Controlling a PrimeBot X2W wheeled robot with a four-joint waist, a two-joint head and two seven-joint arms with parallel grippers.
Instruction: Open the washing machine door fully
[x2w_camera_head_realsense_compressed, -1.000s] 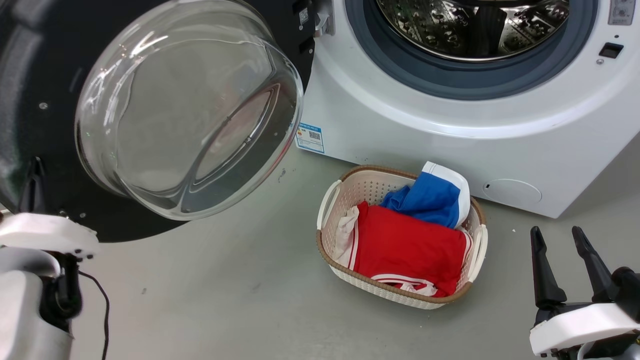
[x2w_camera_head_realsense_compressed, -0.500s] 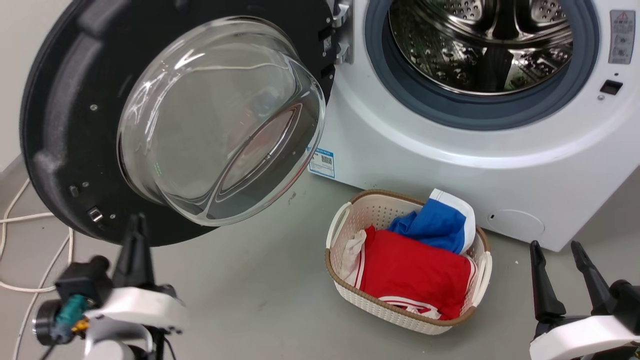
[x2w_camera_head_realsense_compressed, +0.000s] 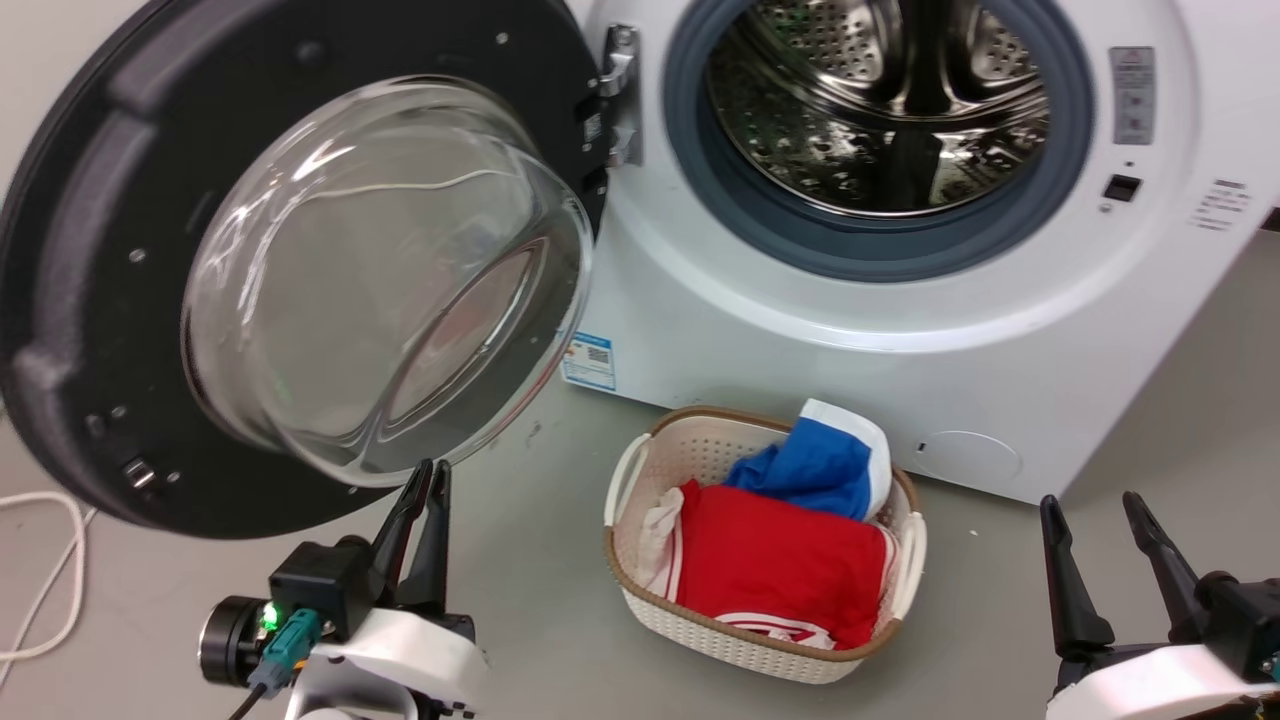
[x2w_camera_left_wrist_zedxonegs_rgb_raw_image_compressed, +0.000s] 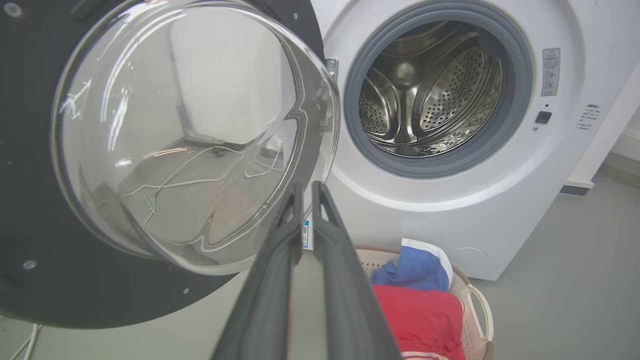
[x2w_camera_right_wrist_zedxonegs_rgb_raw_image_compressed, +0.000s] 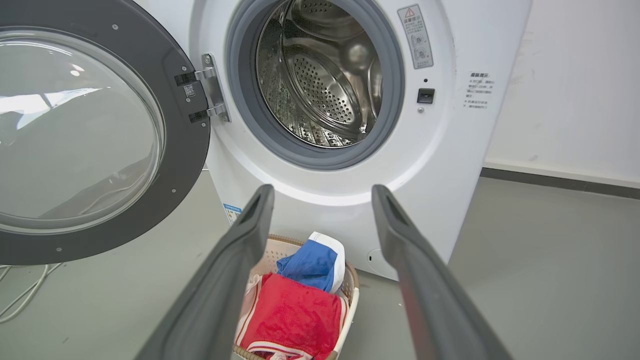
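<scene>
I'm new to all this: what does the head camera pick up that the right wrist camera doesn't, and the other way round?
Head view's extra: the left tool, fingers together, below the glass bowl of the open washing machine door, with a green light at its wrist. Right wrist view's extra: the pale wall and dark skirting to the machine's right. Shared: that door, the washing machine with its steel drum, the basket of red and blue clothes, and the right tool, fingers apart.
</scene>
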